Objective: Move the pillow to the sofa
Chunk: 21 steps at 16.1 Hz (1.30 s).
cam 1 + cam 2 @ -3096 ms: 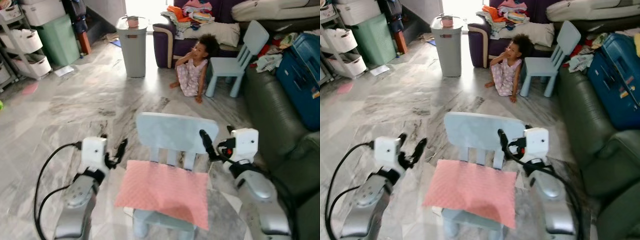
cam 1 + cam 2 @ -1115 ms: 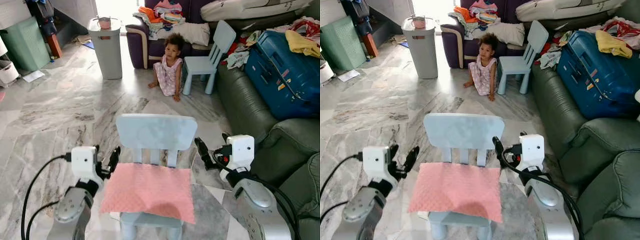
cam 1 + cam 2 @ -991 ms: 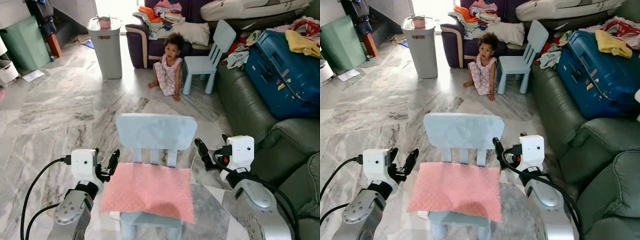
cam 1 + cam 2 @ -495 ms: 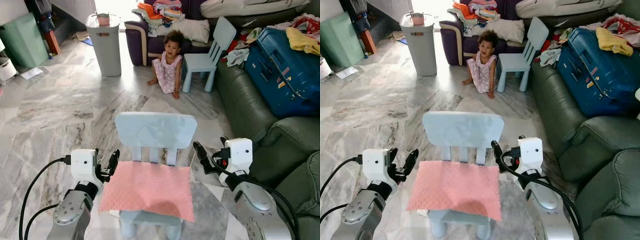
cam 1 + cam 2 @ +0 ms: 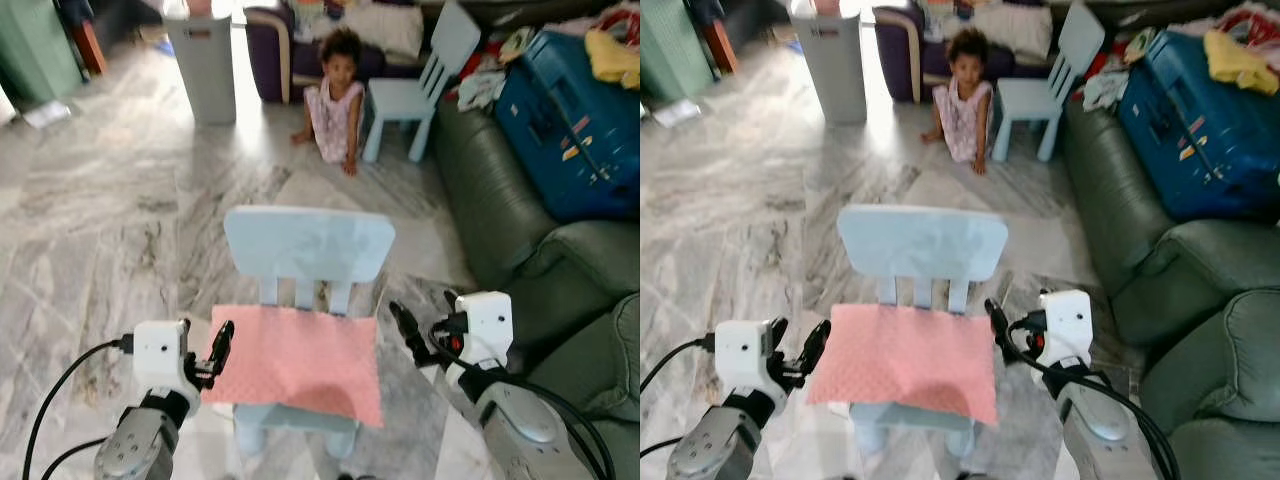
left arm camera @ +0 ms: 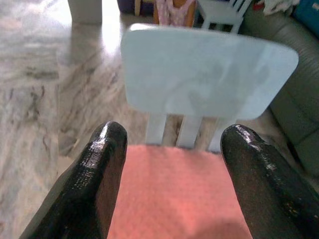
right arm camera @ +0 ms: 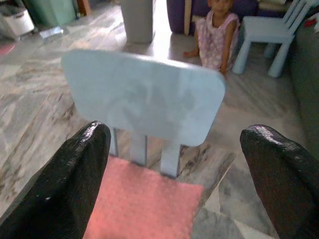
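Observation:
A flat pink pillow (image 5: 292, 360) lies on the seat of a small pale-blue chair (image 5: 308, 245) right in front of me. My left gripper (image 5: 214, 352) is open at the pillow's left edge, close beside it. My right gripper (image 5: 410, 332) is open just off the pillow's right edge. In the left wrist view the pillow (image 6: 177, 191) sits between and beyond the two black fingers (image 6: 102, 169). In the right wrist view the pillow (image 7: 144, 211) lies low between the spread fingers (image 7: 75, 169). A dark green sofa (image 5: 520, 250) runs along my right side.
A child (image 5: 338, 95) sits on the marble floor beyond the chair, beside a second blue chair (image 5: 420, 90). A blue suitcase (image 5: 575, 125) and clothes lie on the sofa. A grey bin (image 5: 205, 50) and a purple armchair (image 5: 270, 55) stand at the back.
The camera has tilted down, so the chair and pillow sit a little higher. Both grippers stay open at the pillow's two sides.

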{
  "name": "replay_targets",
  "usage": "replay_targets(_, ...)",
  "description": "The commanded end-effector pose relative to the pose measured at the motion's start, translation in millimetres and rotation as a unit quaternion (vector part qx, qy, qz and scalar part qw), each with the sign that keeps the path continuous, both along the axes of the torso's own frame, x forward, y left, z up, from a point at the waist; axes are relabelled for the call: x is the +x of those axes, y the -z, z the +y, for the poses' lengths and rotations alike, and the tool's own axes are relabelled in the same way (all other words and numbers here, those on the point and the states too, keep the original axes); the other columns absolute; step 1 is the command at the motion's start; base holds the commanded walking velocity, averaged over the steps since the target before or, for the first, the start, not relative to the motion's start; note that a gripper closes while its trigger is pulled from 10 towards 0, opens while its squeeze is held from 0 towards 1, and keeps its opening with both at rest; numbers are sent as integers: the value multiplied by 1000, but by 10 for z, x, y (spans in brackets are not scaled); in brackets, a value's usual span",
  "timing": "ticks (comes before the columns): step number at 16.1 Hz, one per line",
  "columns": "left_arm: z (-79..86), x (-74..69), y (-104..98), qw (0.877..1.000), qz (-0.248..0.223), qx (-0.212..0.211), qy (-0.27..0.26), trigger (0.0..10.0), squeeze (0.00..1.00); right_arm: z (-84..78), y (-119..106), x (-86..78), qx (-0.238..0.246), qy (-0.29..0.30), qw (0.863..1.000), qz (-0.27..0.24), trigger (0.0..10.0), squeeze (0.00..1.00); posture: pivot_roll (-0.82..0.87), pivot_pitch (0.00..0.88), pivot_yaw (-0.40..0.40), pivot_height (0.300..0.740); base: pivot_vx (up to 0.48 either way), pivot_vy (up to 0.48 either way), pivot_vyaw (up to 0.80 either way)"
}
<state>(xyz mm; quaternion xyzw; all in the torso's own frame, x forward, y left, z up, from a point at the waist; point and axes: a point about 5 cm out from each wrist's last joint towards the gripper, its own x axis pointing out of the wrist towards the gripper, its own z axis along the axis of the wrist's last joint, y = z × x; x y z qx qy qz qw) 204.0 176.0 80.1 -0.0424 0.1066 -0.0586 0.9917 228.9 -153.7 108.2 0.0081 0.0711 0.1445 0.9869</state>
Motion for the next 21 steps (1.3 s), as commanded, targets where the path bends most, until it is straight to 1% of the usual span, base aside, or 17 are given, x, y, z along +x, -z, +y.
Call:
replay_targets(1, -26, -44, -40, 1000, -1, -4, 2, 10000, 0, 7, -46, -49, 0, -6, 1000, -3, 10000, 0, -62, 205, -55, 740, 0, 0, 0)
replay_targets(3, -44, -56, -40, 1000, 4, -6, 5, 10000, 0, 16, -45, -55, 0, -8, 1000, 4, 10000, 0, -65, 225, -56, 740, 0, 0, 0)
replay_targets(8, -22, -47, -61, 1000, 9, -4, 6, 10000, 0, 52, -37, -94, 0, -12, 1000, 13, 10000, 0, -65, 230, -50, 740, 0, 0, 0)
replay_targets(13, -32, -18, -59, 1000, 9, -5, 6, 10000, 0, 64, -47, -73, 1, -13, 1000, 13, 10000, 0, -66, 222, -48, 677, 0, 0, 0)
replay_targets(15, -31, -11, -63, 1000, 8, -6, 5, 10000, 0, 66, -46, -63, 1, -13, 1000, 13, 10000, 0, -65, 223, -47, 663, 0, 0, 0)
replay_targets(20, -32, -27, -74, 1000, 8, -5, 3, 10000, 0, 71, -29, -91, 0, -13, 1000, 17, 10000, 0, -62, 232, -48, 599, 0, 0, 0)
replay_targets(21, -36, -33, -71, 1000, 9, -5, 2, 10000, 0, 73, -27, -96, -8, -22, 1000, 15, 10000, 0, -59, 234, -50, 585, 0, 0, 0)
